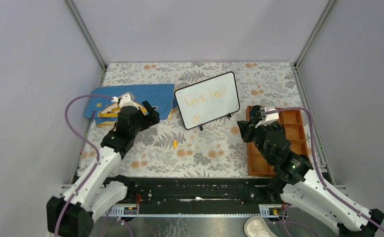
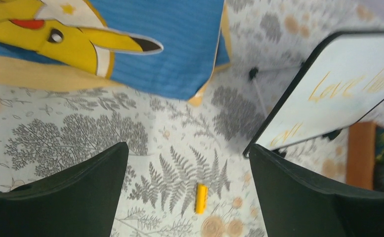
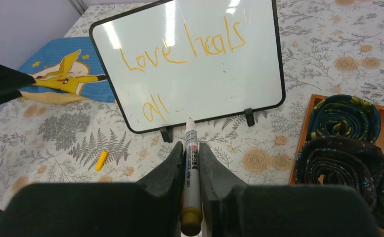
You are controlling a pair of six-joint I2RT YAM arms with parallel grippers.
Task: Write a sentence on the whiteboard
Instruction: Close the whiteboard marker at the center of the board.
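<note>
1. Whiteboard (image 1: 207, 100) stands propped beside blue Pikachu mat (image 1: 155, 94); orange sentence (image 3: 175, 60) reads "Love heals all..".
2. Right gripper (image 3: 191, 147) clamped on marker (image 3: 192, 177); barrel print unreadable.
3. Left gripper (image 2: 187, 148) jaws apart above blue mat's edge.

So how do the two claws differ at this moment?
The left claw is open and empty; the right claw is shut on a marker. The left claw hangs by the blue mat; the right claw points its marker at the whiteboard. Both have black fingers.
</note>
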